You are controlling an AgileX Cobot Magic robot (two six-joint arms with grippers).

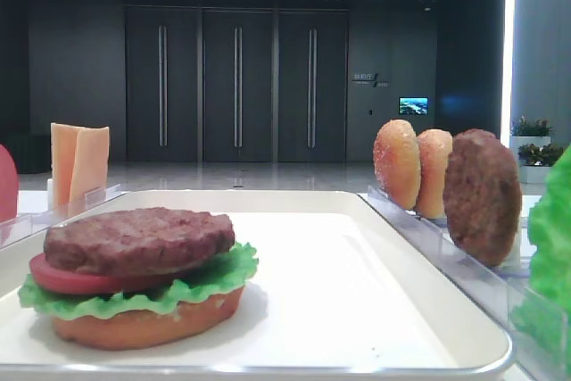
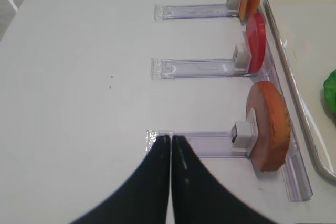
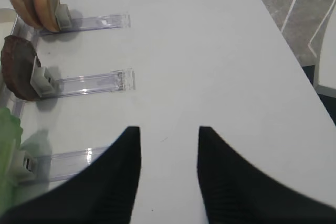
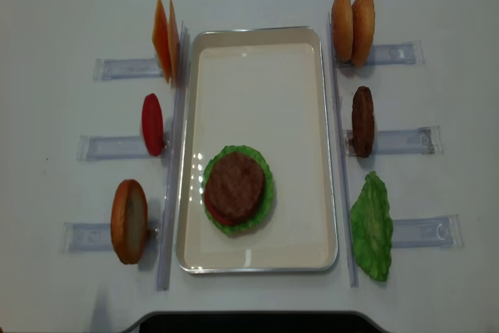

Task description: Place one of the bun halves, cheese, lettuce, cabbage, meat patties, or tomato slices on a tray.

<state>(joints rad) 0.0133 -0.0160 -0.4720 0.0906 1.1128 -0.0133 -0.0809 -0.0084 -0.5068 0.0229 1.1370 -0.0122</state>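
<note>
Right pincer (image 3: 169,174) hovers part-open and empty over the desk (image 3: 210,51); I'd go cheese (image 4: 164,40) onto the patty (image 4: 234,187), squarely.

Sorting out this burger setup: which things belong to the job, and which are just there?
Job:
cream-white rectangular tray
dark brown meat patties
golden bun halves
green ruffled lettuce
red tomato slice
pale orange cheese slices

Just there:
clear plastic holders
white table

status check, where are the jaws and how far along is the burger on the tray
Left gripper shut, empty, over bare table. Right gripper open, empty. Tray holds bun half, lettuce, tomato slice, meat patty stacked. Nothing in the way.
</note>
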